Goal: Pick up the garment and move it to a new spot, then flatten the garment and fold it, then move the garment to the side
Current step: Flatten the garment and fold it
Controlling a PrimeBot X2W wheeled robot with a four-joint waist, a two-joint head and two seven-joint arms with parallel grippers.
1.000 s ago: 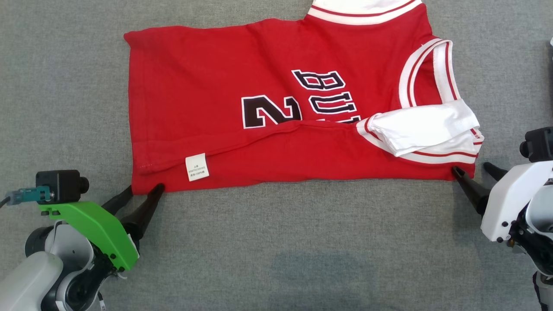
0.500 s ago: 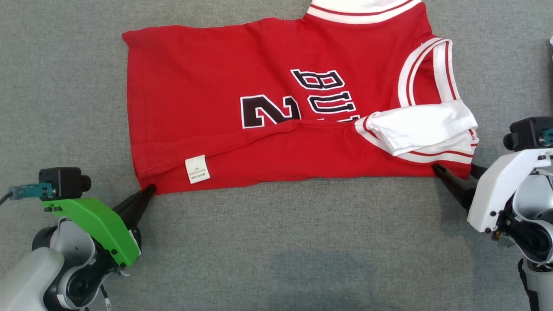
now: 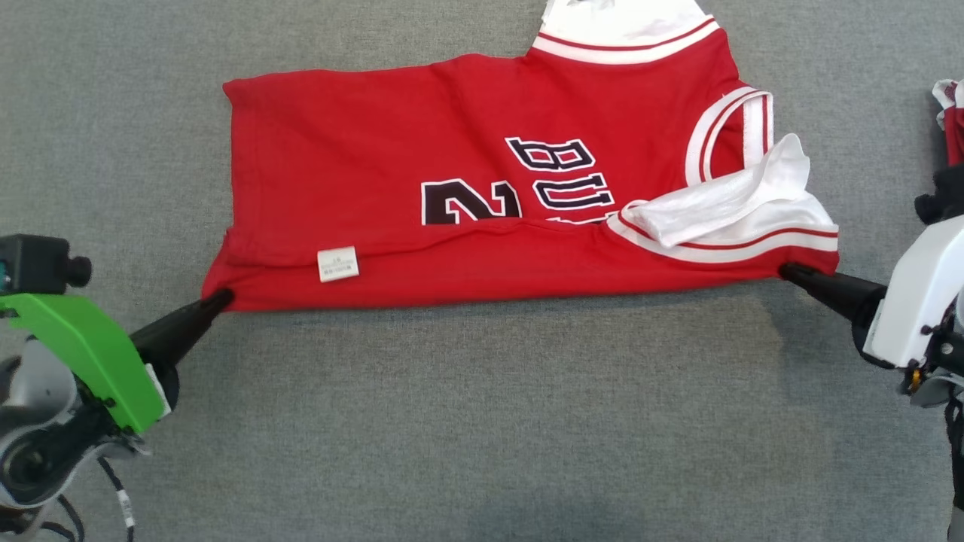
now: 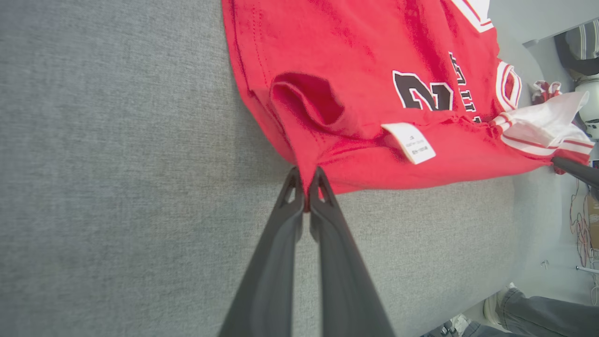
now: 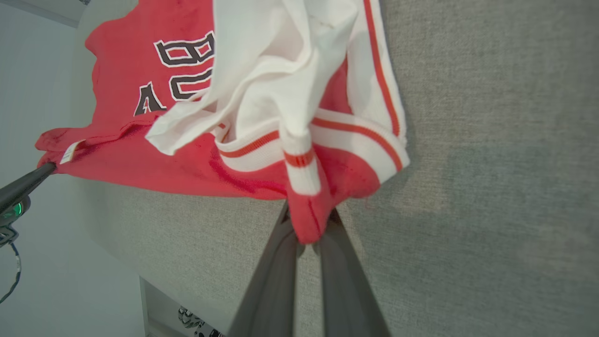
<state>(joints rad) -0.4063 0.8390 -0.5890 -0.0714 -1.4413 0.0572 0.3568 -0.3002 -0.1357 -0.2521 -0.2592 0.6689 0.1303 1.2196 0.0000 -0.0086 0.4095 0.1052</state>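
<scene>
The red jersey (image 3: 452, 173) lies spread on the grey table (image 3: 482, 421), on the side away from the robot, with its hem toward the robot's left and its white-trimmed collar and armholes toward the right. A strip along its near side is folded up over the front and covers the lower part of the black number 2 and the letters beside it. A small white label (image 3: 337, 264) sits on that folded strip, close to the left corner. Loose white cloth (image 3: 723, 203) with red-striped trim is bunched on top near the right corner.

The left gripper (image 3: 220, 299) has its two dark fingers pressed together on the near left corner of the jersey, and a thin fold of red fabric is pinched between the tips. The right gripper (image 3: 787, 269) is clamped the same way on the near right corner, where red cloth bulges out between its fingers. The near edge runs almost straight from one grip to the other, and the shadow under the right corner shows that it is lifted a little off the table.

Another small bundle of red and white cloth (image 3: 949, 105) lies well apart toward the table's right side. A person's leg (image 4: 533, 304) stands beyond the table's edge.
</scene>
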